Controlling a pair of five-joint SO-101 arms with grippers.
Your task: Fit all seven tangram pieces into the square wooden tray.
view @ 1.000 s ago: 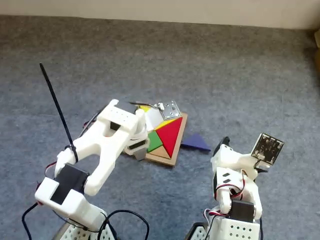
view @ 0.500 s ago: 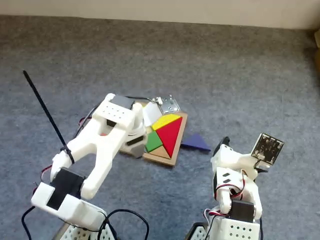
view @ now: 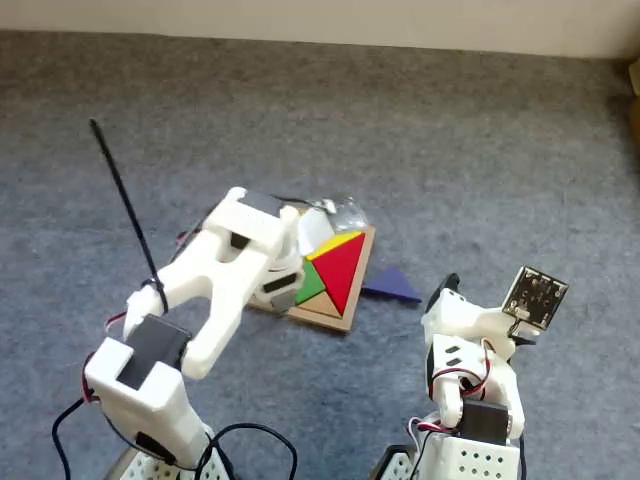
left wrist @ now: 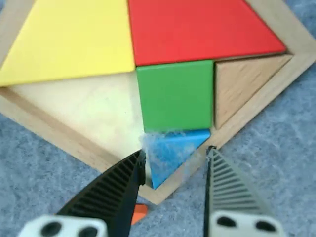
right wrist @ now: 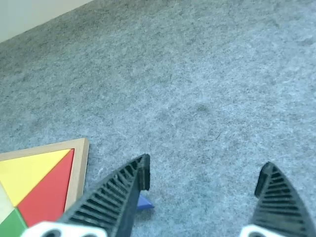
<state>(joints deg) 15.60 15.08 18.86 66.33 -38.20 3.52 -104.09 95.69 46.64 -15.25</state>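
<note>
Tray lies mid-carpet in the high view. Since the earlier frame the left arm has barely moved over its left half. A purple triangle lies just beside the right rim.

Left wrist view: the left gripper is parted and holds nothing, straddling the blue triangle seated against the green square. An orange piece lies outside the tray.

Right wrist view: the right gripper gapes wide, empty, above carpet.
</note>
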